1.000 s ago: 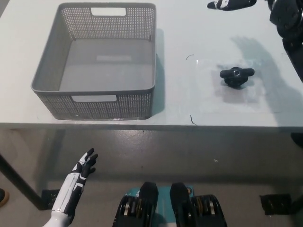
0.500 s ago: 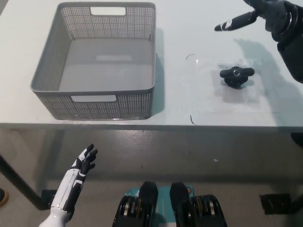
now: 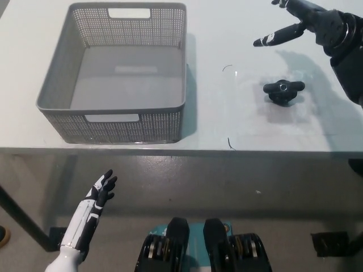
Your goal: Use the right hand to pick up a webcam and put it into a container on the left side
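Observation:
A small black webcam [image 3: 283, 90] lies on the white table [image 3: 238, 124], right of centre. My black right hand [image 3: 303, 24] hovers open above and behind it at the upper right, fingers spread and pointing left, not touching it. An empty grey perforated basket [image 3: 116, 122] stands on the left half of the table. My white left hand [image 3: 95, 203] hangs open below the table's front edge at the lower left.
Bare table lies between the basket and the webcam. A thin dark scrap [image 3: 229, 144] lies near the front edge and another [image 3: 226, 68] sits further back. The table's front edge runs across the middle of the picture, with floor below.
My right hand has come down and to the right from the top edge, showing more of the arm. The left hand has risen slightly. Webcam and basket have not moved.

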`<action>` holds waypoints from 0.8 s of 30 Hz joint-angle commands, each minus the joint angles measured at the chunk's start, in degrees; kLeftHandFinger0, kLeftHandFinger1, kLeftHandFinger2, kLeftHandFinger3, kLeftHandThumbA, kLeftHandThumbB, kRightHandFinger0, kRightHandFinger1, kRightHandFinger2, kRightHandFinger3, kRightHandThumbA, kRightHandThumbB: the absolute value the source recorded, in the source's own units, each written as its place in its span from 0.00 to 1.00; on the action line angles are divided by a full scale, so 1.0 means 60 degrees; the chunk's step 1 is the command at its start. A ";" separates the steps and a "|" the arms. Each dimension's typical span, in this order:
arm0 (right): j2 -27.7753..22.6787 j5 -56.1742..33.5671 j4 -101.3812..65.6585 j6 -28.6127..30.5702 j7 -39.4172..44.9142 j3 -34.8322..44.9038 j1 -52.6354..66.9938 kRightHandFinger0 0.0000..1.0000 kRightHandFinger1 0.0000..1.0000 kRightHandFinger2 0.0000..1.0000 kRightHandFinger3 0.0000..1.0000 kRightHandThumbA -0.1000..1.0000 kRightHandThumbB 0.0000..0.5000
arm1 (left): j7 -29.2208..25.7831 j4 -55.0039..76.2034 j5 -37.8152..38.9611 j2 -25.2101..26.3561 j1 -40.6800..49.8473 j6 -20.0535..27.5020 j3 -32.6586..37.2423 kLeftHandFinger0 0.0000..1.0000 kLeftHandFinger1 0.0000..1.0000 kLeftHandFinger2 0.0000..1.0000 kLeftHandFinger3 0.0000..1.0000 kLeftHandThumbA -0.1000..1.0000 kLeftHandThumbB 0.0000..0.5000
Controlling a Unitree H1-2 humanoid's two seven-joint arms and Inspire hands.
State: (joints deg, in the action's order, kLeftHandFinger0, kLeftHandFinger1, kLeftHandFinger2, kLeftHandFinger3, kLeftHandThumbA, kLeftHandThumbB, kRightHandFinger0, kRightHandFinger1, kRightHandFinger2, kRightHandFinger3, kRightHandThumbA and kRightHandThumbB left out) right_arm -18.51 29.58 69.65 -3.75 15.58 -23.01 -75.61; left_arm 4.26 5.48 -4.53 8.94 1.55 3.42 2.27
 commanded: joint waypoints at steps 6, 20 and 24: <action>0.0172 -0.0504 0.0382 0.0255 -0.0018 0.0330 -0.0360 1.00 1.00 1.00 1.00 0.94 0.95 | 0.0109 0.0162 0.0133 0.0196 -0.0223 0.0149 -0.0139 1.00 1.00 1.00 1.00 1.00 0.02; 0.0385 -0.0338 0.1473 0.0301 -0.0255 0.0053 -0.0071 1.00 1.00 1.00 1.00 0.99 0.98 | 0.0131 0.0176 0.0134 0.0251 -0.0303 0.0118 -0.0232 1.00 1.00 1.00 1.00 1.00 0.04; 0.0407 -0.0482 0.1593 0.0231 -0.0188 0.0158 0.0024 1.00 1.00 1.00 1.00 0.97 0.99 | 0.0122 0.0233 0.0145 0.0219 -0.0282 0.0134 -0.0278 1.00 1.00 1.00 1.00 1.00 0.00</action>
State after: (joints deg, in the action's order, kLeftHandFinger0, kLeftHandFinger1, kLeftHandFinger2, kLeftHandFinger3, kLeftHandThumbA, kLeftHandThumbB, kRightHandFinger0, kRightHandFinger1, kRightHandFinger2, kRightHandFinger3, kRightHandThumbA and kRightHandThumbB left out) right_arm -15.66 27.73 79.09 -3.07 15.51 -22.50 -73.16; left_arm 4.68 5.48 -4.39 9.31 0.98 3.44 1.35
